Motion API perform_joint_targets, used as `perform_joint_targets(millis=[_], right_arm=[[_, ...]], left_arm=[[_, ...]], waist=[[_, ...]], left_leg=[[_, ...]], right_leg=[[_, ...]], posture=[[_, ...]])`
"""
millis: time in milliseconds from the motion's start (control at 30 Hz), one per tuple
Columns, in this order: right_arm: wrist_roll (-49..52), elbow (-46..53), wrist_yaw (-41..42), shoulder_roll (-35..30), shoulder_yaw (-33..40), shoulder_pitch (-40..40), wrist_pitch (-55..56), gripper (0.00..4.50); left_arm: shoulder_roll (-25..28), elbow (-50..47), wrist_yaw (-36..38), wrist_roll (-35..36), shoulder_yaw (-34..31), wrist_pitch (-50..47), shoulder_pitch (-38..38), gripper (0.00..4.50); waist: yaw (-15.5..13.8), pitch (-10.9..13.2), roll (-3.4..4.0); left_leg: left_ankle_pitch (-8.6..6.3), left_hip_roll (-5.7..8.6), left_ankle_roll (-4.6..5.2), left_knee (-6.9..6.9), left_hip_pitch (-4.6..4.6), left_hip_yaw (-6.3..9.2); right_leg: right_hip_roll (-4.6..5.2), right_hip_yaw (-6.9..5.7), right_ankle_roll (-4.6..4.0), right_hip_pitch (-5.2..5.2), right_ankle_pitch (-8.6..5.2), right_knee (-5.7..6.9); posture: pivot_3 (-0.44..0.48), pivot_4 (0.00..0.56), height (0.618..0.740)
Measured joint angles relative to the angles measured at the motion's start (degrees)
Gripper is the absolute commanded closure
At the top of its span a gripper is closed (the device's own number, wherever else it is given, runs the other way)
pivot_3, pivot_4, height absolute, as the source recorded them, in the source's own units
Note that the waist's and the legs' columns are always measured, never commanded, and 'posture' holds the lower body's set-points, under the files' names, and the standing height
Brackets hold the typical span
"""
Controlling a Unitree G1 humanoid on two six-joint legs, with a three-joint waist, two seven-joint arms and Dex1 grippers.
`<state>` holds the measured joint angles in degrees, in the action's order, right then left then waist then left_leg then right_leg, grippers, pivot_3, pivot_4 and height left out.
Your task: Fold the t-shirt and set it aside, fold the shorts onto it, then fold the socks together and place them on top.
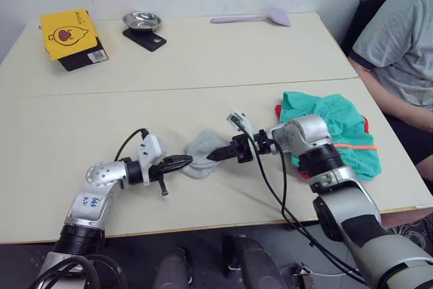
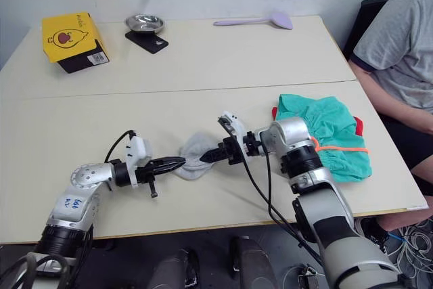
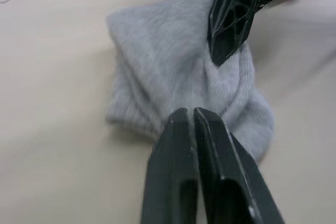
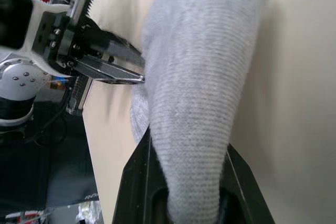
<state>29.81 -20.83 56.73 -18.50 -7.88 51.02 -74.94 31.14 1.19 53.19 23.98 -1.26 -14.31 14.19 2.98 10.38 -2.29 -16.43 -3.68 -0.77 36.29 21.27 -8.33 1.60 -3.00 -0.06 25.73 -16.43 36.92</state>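
- Nearest, the left hand point(image 1: 181, 162) has its two fingers pressed together at the near-left edge of the socks point(image 1: 201, 154), which lie bunched on the surface point(image 1: 203, 59) between the two hands. In the left wrist view the tips seem to touch the knit without clearly holding any of it, so I judge this a weak hold at best.
- The right hand point(image 1: 218, 154) comes in from the right, and its wrist view shows grey sock cloth running between its fingers, so it is clamped on the socks.
- Risk: if the right hand lifts or pulls while the left has only a thin pinch, the two socks could part, or the bundle could drag and unroll instead of folding.
- Risk: the two hands' tips are just beside each other over a small soft thing; a further closing move could knock them together.
- To the right, the shorts point(image 1: 335, 130) lie on the t-shirt point(image 1: 278, 110), of which only red edges show. Carrying the socks there could snag the orange drawstring point(image 1: 355, 146) and disturb the pile.
- Blue handwriting on the left forearm is too small to read.
- Far left, a yellow box point(image 1: 67, 32) carries a red cartoon figure; its printing is unreadable.
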Motion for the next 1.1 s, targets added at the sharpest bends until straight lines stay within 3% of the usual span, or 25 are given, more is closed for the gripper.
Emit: perform_joint_targets(millis=[200, 333, 433, 567, 700, 967, 1100], right_arm=[[10.08, 22.66, -3.97, -4.95, 14.65, -6.93, -11.46, 4.42], [18.77, 30.64, -10.05, -8.86, 27.98, -9.75, -16.93, 4.42], [23.43, 30.21, -16.59, -13.36, 38.46, -9.79, -17.26, 4.42], [22.77, 25.08, -22.11, -19.17, 45.62, -12.35, -17.05, 4.42], [20.26, 21.08, -22.34, -21.71, 44.22, -18.36, -15.36, 4.42], [11.49, 6.46, -25.60, -21.92, 40.29, -18.90, -5.05, 4.42], [9.65, 3.55, -25.58, -23.83, 38.81, -18.99, -2.47, 3.13]], left_arm=[[0.34, -11.64, -0.53, 7.90, -4.49, -5.75, -0.96, 1.22], [1.27, -17.21, -0.69, 11.60, -5.57, -9.25, -1.60, 0.00], [1.01, -20.83, -1.33, 14.35, -5.51, -11.21, 0.80, 0.00], [0.08, -21.02, -2.32, 15.17, -5.25, -11.35, 5.36, 0.00], [-0.10, -20.38, -2.00, 15.19, -4.67, -11.87, 6.28, 0.00], [1.53, -20.27, -0.94, 13.95, -4.53, -11.16, 5.42, 0.00], [2.00, -20.28, -0.62, 13.39, -4.51, -10.77, 5.02, 0.00]], waist=[[0.19, 0.00, 0.01], [0.08, 0.07, 0.05], [-0.01, 0.07, 0.05], [-0.25, 0.07, 0.05], [0.32, 0.10, 0.09], [0.08, 0.17, 0.21], [-0.03, 0.20, 0.25]], left_leg=[[-0.06, -0.01, -0.10, -0.08, -0.04, 0.00], [-0.04, 0.00, -0.05, -0.09, -0.04, 0.02], [0.01, 0.04, 0.02, -0.06, -0.11, 0.04], [0.12, 0.09, 0.08, -0.13, -0.09, 0.06], [0.22, 0.06, -0.12, -0.14, -0.10, -0.05], [0.33, 0.10, -0.26, -0.13, -0.11, -0.04], [0.34, 0.11, -0.26, -0.13, -0.10, -0.04]], right_leg=[[-0.05, 0.02, 0.01, -0.03, 0.00, -0.15], [-0.09, 0.02, 0.05, -0.03, 0.01, -0.15], [-0.11, 0.06, 0.10, -0.14, 0.04, -0.20], [-0.16, 0.14, 0.19, -0.18, 0.08, -0.39], [-0.19, 0.20, 0.30, -0.17, 0.08, -0.39], [-0.22, 0.26, 0.39, -0.18, 0.11, -0.40], [-0.21, 0.28, 0.41, -0.18, 0.11, -0.40]], posture=[[0.000, 0.150, 0.740], [0.000, 0.150, 0.740], [0.000, 0.150, 0.740], [0.000, 0.150, 0.740], [0.000, 0.150, 0.740], [0.000, 0.150, 0.740], [0.000, 0.150, 0.740]])
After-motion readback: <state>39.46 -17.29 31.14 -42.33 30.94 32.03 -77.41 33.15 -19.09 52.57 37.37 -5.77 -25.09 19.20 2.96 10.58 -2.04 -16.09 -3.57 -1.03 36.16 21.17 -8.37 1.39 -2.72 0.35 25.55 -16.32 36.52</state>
